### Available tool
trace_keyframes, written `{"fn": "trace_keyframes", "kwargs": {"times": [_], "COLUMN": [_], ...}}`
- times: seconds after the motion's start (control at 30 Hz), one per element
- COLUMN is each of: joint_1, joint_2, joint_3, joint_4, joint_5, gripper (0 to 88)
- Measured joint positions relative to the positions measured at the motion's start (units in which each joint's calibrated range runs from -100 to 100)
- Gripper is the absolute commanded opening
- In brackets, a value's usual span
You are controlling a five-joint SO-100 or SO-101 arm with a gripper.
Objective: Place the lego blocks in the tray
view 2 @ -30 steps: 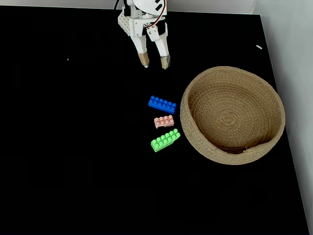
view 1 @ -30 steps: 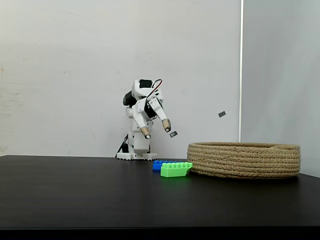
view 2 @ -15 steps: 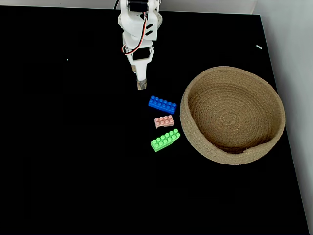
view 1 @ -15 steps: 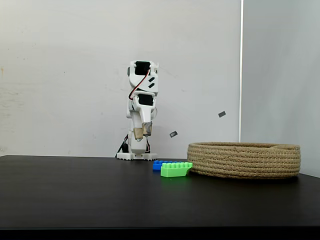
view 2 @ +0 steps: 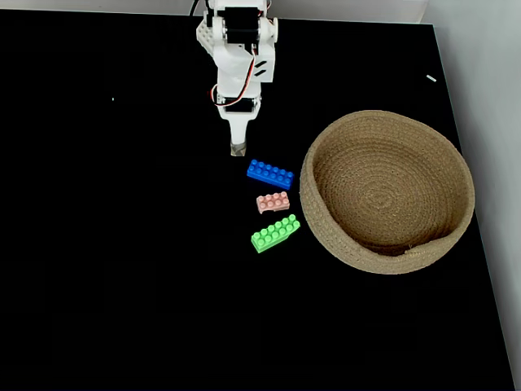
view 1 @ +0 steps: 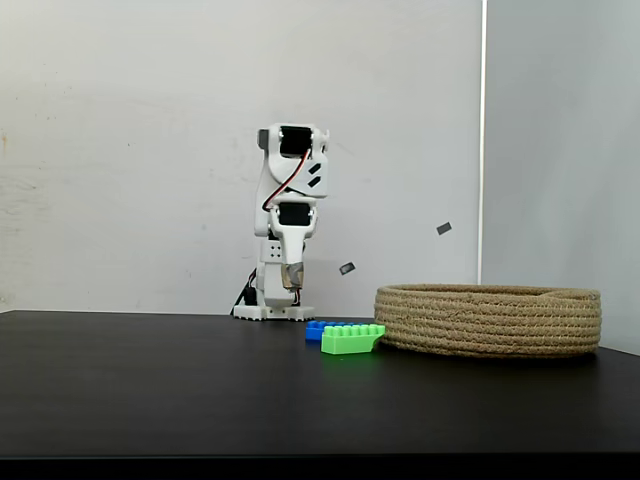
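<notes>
The blue lego block [view 2: 270, 173] lies just left of the tray [view 2: 319, 230], a round coiled-rope basket, with the lime green block [view 2: 275, 233] lower down in a fixed view. From the side, the green block [view 1: 352, 339] hides most of the blue one [view 1: 316, 329] beside the tray [view 1: 490, 320]. My gripper [view 2: 238, 149] points down a short way up and left of the blue block, holding nothing. In the side view the gripper [view 1: 291, 278] hangs above the table, its fingers stacked one behind the other, so the gap does not show.
A small pink brick [view 2: 273, 202] lies between the blue and green ones. The arm's white base [view 1: 272, 310] stands at the back of the black table [view 2: 122, 244]. A white wall rises behind the table. The tray holds nothing.
The gripper's spread fingers turned edge-on as the wrist rolled. The arm has reached forward and lowered, bringing the tip closer to the blue block. The blocks have not moved.
</notes>
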Motion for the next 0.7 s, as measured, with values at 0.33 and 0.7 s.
{"fn": "trace_keyframes", "kwargs": {"times": [0.33, 0.7], "joint_1": [-1.5, -2.0], "joint_2": [7.0, 14.0], "joint_3": [-6.5, -10.0], "joint_4": [0.4, -1.1], "joint_5": [-2.6, -5.1], "gripper": [26.0, 26.1]}}
